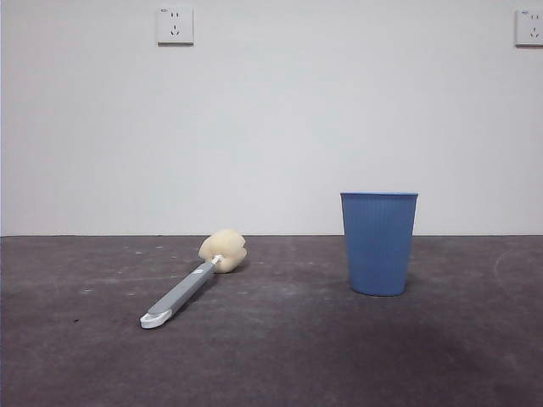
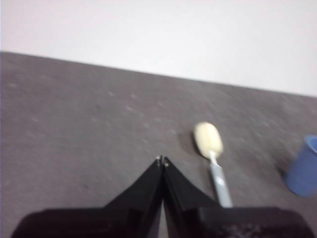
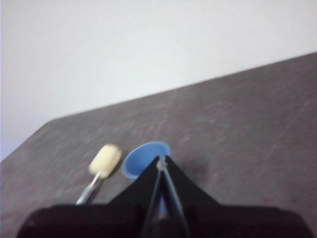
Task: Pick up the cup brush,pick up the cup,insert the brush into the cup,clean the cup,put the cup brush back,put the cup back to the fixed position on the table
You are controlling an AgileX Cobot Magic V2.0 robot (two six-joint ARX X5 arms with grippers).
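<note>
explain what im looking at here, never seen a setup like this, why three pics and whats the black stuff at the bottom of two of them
It is a robot with two arms at a dark grey table. One picture looks level across the table from the front. The other two come from cameras on each arm's wrist, so the black shapes are the left gripper and right gripper, both with jaws shut and holding nothing. On the table lie a cup brush, flat on its side, and an upright blue cup, standing apart from it.
</note>
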